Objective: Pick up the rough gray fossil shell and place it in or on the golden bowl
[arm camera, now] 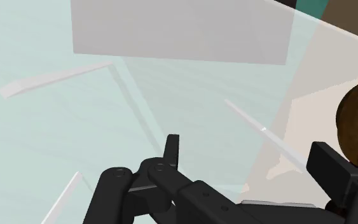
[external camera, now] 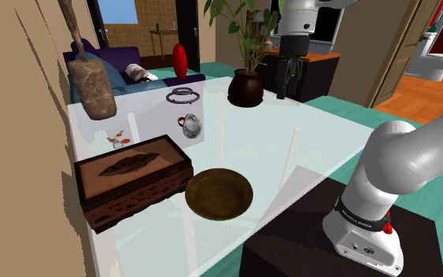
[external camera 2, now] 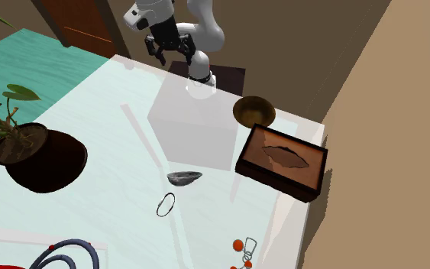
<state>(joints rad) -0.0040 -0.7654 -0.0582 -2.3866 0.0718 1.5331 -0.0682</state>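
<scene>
Grey fossil shell (external camera: 191, 124) lies well apart from our gripper (external camera: 289, 88) (fingers (arm camera: 171, 149) spread wide, holding nothing); we centre above it before descending.

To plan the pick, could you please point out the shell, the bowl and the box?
shell (external camera 2: 184, 178), second exterior view, middle of its body
bowl (external camera: 219, 193), shoulder view, bare inside
box (external camera: 129, 167), shoulder view, middle of its lid

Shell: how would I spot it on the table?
Look at the pale table. Between the plant pot and the brown box lies the shell, beside a thin ring. It is a grey, pointed lump, not a hoop.
</scene>
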